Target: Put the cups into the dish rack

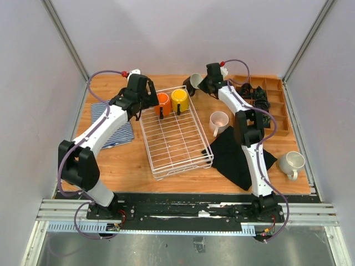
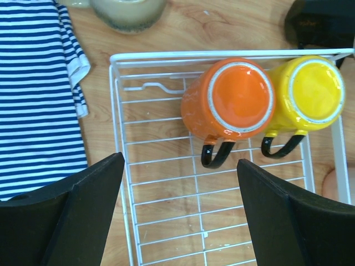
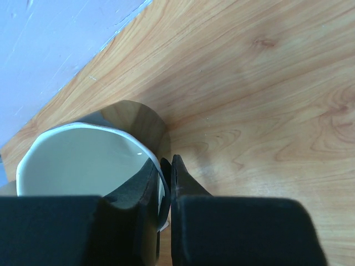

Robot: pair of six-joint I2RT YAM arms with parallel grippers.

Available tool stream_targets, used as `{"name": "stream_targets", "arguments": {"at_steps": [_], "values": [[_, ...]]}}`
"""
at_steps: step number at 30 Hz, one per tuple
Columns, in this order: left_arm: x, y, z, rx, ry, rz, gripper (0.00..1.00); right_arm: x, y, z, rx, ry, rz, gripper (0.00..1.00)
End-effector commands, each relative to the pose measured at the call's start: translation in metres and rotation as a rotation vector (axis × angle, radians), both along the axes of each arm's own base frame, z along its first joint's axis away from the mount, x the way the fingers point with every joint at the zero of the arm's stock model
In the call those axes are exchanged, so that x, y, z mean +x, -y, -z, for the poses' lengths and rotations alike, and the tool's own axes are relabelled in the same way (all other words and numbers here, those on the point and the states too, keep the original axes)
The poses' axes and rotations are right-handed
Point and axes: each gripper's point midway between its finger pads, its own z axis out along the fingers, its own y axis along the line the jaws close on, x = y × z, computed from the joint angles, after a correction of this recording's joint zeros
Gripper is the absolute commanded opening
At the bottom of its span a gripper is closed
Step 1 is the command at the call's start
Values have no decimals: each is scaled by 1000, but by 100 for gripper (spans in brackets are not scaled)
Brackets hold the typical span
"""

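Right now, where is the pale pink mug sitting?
In the top view, the pale pink mug sits on the table right of centre, just off the dish rack's right side, next to the far corner of the black cloth.

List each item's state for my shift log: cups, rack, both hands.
orange cup: upside down in the dish rack
yellow cup: upside down in the dish rack
black cup: tilted, rim pinched
pink cup: upright on table
whitish-grey cup: upright on table
beige cup: on table, unloaded
left hand: open
right hand: shut on black cup
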Motion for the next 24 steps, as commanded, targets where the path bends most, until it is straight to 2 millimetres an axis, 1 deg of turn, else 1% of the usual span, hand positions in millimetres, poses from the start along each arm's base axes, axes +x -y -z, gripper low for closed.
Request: {"name": "stream_targets", "arguments": {"at_steps": [1, 3, 5, 6, 8, 9, 11, 13, 15, 17, 18, 19, 20, 21, 24], "values": [[8, 19, -31, -81, 75, 87, 88, 8, 8, -47, 65, 111, -24, 1], [2, 31, -43, -138, 106, 153, 88, 6, 13, -61, 90, 145, -36, 1], [-7, 40, -58, -189, 146, 205, 88, 2, 19, -81, 115, 202, -48, 1], [-12, 44, -66, -213, 169, 235, 88, -3, 23, -98, 123, 236, -48, 1], [-24, 55, -81, -285, 202, 311, 88, -13, 27, -117, 138, 279, -75, 1], [-31, 60, -89, -325, 218, 344, 88, -18, 28, -130, 157, 313, -88, 1], [-43, 70, -102, -407, 241, 411, 88, -33, 31, -146, 180, 346, -104, 1], [-53, 80, -109, -475, 255, 471, 88, -50, 34, -164, 193, 385, -123, 1], [-63, 90, -112, -530, 250, 540, 88, -69, 35, -190, 213, 437, -146, 1], [-73, 101, -116, -588, 249, 608, 88, -90, 35, -208, 243, 475, -168, 1], [-78, 104, -118, -615, 251, 628, 88, -100, 34, -213, 264, 484, -177, 1], [-82, 108, -120, -647, 253, 648, 88, -111, 33, -224, 292, 501, -186, 1], [-86, 111, -121, -674, 256, 670, 88, -123, 31, -232, 323, 520, -205, 1], [-89, 114, -122, -702, 257, 687, 88, -134, 27, -233, 355, 522, -224, 1], [-93, 121, -124, -778, 260, 714, 88, -169, 10, -259, 448, 560, -293, 1]]}}
